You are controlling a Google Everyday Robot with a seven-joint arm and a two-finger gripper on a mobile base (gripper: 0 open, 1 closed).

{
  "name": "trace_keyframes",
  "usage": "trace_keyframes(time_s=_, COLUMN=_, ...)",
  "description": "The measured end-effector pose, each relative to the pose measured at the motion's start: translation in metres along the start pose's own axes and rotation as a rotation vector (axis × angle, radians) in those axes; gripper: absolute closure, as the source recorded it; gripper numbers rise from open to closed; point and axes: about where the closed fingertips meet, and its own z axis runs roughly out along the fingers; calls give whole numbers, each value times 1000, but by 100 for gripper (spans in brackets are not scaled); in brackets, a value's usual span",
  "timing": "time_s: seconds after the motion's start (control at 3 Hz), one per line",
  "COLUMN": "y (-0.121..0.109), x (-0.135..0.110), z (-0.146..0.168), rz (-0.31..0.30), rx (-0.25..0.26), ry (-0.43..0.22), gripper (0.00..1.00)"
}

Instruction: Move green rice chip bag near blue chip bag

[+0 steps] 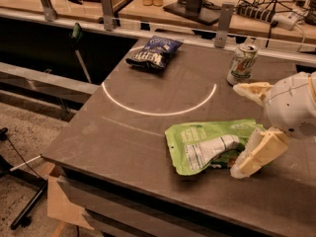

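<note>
End effector [238, 130] open, spread around right end of green rice chip bag [205, 144]

Nothing legible: white lettering [148, 58] on blue chip bag [161, 45], label [210, 150] on green rice chip bag [190, 132] by gripper [238, 130].

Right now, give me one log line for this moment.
gripper: open, at right end of green bag | green bag: flat on table | blue bag: far side, well apart | can: upright beyond gripper
</note>
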Motion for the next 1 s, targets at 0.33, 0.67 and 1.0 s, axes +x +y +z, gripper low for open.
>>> trace_keyframes(time_s=0.33, y=-7, x=14, z=10, rz=9, rx=12, ry=-22, gripper=0)
trace_keyframes(time_s=0.67, y=-8, x=26, z=20, rz=17, rx=-15, ry=-35, gripper=0)
trace_keyframes(time_s=1.0, y=-4, x=38, z=30, rz=18, rx=-61, ry=-49, gripper=16)
